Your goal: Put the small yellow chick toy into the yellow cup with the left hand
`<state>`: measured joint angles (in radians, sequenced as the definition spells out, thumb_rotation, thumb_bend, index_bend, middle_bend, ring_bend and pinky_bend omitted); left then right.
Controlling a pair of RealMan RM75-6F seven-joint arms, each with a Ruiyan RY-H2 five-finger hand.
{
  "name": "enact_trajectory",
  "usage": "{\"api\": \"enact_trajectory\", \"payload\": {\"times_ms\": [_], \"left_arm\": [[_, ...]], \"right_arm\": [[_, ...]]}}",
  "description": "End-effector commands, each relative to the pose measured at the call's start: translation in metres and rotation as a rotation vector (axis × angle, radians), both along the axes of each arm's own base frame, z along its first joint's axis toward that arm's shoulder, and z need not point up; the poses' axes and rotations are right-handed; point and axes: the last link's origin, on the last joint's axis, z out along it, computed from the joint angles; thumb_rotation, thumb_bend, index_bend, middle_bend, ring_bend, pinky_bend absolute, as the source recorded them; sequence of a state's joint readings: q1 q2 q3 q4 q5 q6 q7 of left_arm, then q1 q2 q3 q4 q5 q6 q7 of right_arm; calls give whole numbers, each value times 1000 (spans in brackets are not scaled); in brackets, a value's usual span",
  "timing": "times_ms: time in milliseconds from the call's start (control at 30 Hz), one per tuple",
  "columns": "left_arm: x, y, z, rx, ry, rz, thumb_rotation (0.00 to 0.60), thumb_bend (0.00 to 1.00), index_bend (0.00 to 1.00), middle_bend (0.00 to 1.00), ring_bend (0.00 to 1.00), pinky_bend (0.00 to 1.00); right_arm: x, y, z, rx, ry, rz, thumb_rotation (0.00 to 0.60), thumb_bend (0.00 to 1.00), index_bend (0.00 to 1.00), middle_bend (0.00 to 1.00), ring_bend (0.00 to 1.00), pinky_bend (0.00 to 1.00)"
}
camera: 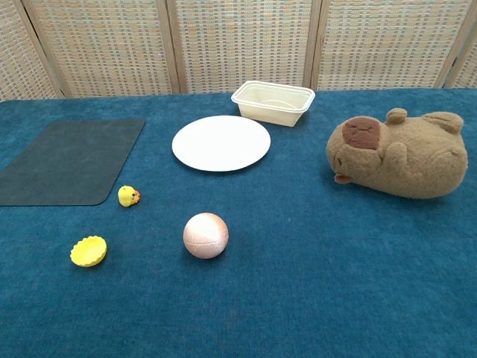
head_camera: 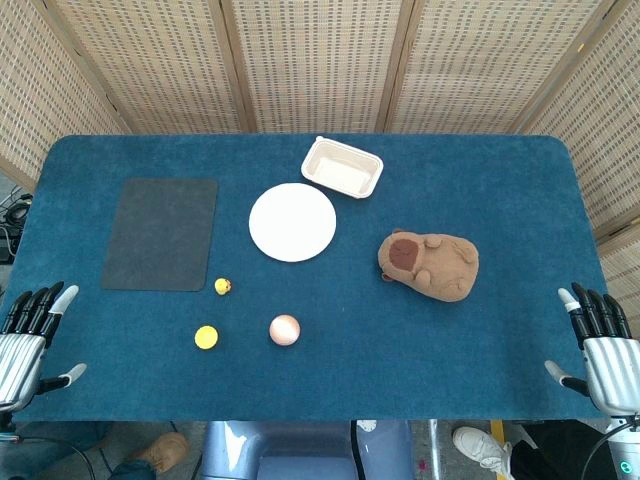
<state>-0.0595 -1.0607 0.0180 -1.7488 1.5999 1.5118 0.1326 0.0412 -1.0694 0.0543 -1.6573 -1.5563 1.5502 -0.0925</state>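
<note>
Reach not yet begun: my left hand (head_camera: 28, 345) waits open, empty; next, pinch the chick toy (head_camera: 223, 287) beside the yellow cup (head_camera: 206, 337).

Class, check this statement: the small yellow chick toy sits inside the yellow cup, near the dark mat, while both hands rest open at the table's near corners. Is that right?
Not quite. The chick toy is not inside the yellow cup; it stands on the cloth apart from it, as the chest view shows. The rest holds: it is near the dark mat, and the left hand and right hand rest open at the near corners.
</note>
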Motion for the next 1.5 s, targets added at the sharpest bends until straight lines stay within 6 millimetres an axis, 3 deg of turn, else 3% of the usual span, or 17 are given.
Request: {"api": "enact_trajectory", "payload": {"times_ms": [33,200,300,367,433,533,667,833,1000,1500], "left_arm": [[0,0,-1,-3,1,-2,600,78,0,0,0,0],[0,2,-3,-13,9,-5,600,80,0,0,0,0],[1,13,-4,-8,19,-17,600,78,0,0,0,0],[4,31,-8,-12,22,-32,600,90,0,0,0,0],[22,70,-22,-45,37,-105,600,119,0,0,0,0],[40,106,-43,-110,61,-131,600,145,0,0,0,0],[59,138,-66,-175,127,-151,600,178,31,0,0,0],[81,166,-102,-275,140,-142,600,209,181,0,0,0],[91,178,-132,-326,154,-139,600,235,253,0,0,0],[78,193,-162,-359,165,-79,600,284,330,0,0,0]], "right_arm": [[0,0,0,-2,-7,3,600,0,0,0,0,0],[0,0,2,-5,-16,4,600,0,1,0,0,0],[0,-1,3,-2,-36,4,600,0,7,0,0,0],[0,-2,4,-2,-46,3,600,0,10,0,0,0],[-1,-5,3,7,-47,-4,600,0,13,0,0,0],[-3,-7,1,13,-44,-13,600,0,18,0,0,0],[-4,-10,1,14,-42,-22,600,0,21,0,0,0],[-8,-12,1,14,-41,-37,600,0,32,0,0,0],[-10,-14,1,16,-42,-49,600,0,35,0,0,0],[-12,-15,2,22,-52,-58,600,0,35,0,0,0]]}}
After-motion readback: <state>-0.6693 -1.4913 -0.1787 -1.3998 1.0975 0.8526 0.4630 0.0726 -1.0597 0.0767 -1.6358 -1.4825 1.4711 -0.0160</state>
